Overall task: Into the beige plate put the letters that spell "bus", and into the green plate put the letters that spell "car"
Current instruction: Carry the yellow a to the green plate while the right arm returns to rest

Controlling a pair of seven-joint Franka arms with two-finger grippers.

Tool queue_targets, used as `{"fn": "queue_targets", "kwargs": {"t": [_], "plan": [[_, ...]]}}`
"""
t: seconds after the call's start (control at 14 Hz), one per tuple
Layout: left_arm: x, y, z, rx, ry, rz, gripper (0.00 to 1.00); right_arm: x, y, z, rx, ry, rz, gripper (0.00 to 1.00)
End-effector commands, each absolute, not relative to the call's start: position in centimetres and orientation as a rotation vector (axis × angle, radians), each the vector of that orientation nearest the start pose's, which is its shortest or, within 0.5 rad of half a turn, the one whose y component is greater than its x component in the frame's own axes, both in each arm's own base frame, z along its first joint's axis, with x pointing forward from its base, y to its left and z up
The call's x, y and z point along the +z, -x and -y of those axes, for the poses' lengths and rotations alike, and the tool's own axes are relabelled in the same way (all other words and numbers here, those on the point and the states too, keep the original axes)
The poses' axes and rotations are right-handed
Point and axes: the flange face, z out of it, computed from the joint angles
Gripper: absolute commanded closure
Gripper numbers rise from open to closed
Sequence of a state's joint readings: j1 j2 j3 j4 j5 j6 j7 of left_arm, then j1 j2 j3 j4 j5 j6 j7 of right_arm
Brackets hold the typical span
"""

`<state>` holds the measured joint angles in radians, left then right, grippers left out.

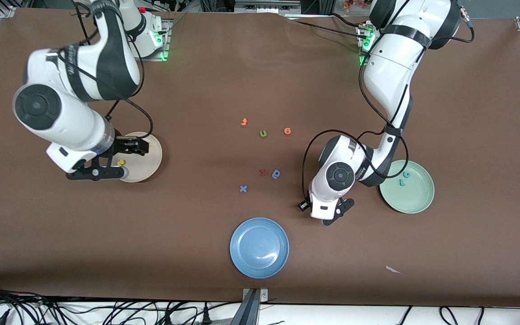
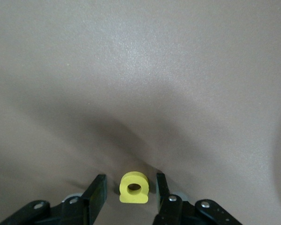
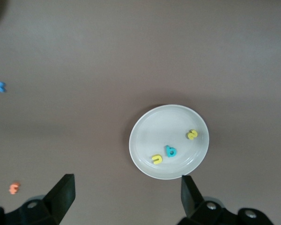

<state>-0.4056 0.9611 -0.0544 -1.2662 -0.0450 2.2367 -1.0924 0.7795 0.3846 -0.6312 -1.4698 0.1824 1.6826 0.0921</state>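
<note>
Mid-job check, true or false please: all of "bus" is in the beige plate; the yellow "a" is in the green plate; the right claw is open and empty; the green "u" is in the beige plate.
1. All of "bus" is in the beige plate. True: yellow "u", teal "b", yellow "s".
2. The yellow "a" is in the green plate. False: it lies on the table inside the open left claw; the plate holds teal "c" and teal "r".
3. The right claw is open and empty. True, over the beige plate.
4. The green "u" is in the beige plate. False: it lies on the table.
</note>
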Motion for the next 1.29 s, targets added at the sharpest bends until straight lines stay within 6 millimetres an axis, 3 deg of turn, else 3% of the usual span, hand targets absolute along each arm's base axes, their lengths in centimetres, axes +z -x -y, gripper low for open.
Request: {"fn": "queue_targets", "kwargs": {"t": [0.0,0.07,0.21,0.43,0.64,0.86,1.07,1.22], "plan": [[17.0,-67.8,32.7,0.078,3.015,1.084,0.66,53.2,-61.6,-11.6,0.092,3.094,0.042,0.00],[17.1,-67.9,32.6,0.076,3.016,1.084,0.71,53.5,-60.8,-11.5,0.133,3.092,0.070,0.00],[17.8,-68.0,32.5,0.078,3.017,1.069,0.77,54.4,-57.7,-11.8,0.138,3.253,0.215,0.00],[21.2,-68.7,29.0,0.181,2.997,0.945,0.79,53.1,-55.1,-8.2,0.005,3.227,0.151,0.00],[24.2,-68.8,22.3,0.382,2.986,0.691,0.80,55.4,-54.2,-5.8,-0.006,3.178,0.063,0.00],[26.7,-68.2,14.1,0.423,2.997,0.506,0.81,58.5,-54.4,-2.4,0.047,3.128,-0.050,0.00],[27.5,-65.3,7.3,0.383,3.034,0.354,0.82,59.1,-54.4,-1.6,0.035,3.116,-0.072,0.00],[26.1,-63.1,5.3,0.275,3.073,0.319,0.83,59.7,-54.3,-2.4,0.018,3.128,-0.036,0.00]]}}
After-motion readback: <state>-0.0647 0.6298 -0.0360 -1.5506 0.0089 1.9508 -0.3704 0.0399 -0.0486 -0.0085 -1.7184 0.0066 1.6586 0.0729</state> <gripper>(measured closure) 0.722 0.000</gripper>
